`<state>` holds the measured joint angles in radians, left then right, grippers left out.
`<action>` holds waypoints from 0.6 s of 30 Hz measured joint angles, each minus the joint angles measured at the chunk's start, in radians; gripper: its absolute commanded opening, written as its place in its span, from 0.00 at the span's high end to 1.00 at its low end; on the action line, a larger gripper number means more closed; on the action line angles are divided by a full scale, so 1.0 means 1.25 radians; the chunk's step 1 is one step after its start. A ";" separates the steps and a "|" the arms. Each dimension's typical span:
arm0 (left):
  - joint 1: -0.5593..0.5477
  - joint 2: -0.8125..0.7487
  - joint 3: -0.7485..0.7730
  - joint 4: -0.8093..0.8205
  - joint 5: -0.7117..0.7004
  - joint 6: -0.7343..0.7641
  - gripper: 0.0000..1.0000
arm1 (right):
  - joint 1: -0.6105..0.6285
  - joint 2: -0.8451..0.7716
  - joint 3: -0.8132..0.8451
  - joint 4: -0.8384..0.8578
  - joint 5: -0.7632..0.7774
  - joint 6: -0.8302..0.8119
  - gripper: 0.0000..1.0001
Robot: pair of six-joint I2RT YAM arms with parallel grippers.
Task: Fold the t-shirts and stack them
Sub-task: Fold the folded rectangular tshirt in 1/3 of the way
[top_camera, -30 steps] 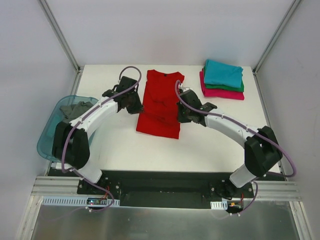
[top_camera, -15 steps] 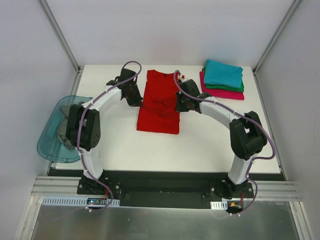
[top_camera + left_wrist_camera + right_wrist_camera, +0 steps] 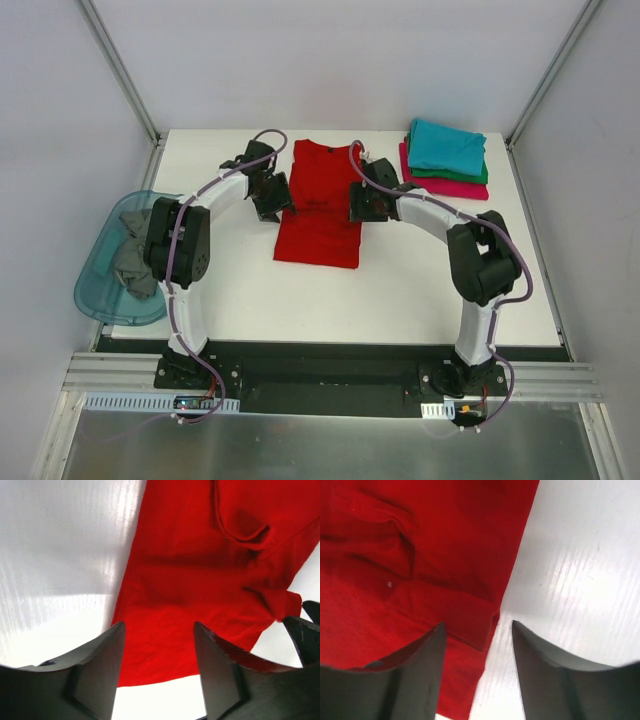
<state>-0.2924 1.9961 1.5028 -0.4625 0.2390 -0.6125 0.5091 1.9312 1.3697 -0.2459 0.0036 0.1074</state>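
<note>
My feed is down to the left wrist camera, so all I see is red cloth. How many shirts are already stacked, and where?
Observer: A stack of three folded t-shirts sits at the far right corner of the table, teal on top, green in the middle, magenta-pink at the bottom.
Operator: Where is the right tool?
Observer: The right tool is over the right edge of the red t-shirt, open and holding nothing.
Operator: Any shirts waiting unfolded?
Observer: One grey shirt lies crumpled in the blue tub at the table's left edge.
</note>
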 measured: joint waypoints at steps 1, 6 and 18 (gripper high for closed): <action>0.000 0.000 0.000 -0.002 0.005 0.003 0.27 | -0.002 0.002 0.005 0.000 0.000 -0.004 0.30; 0.005 -0.030 -0.021 0.001 0.015 0.003 0.01 | -0.005 -0.021 -0.008 0.000 0.000 -0.004 0.04; 0.005 -0.347 -0.354 0.002 0.008 -0.028 0.01 | 0.036 -0.359 -0.310 0.026 -0.072 0.017 0.04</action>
<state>-0.2863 1.5620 1.0599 -0.4603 0.2493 -0.6476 0.5541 1.4830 0.9817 -0.2134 -0.0864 0.1291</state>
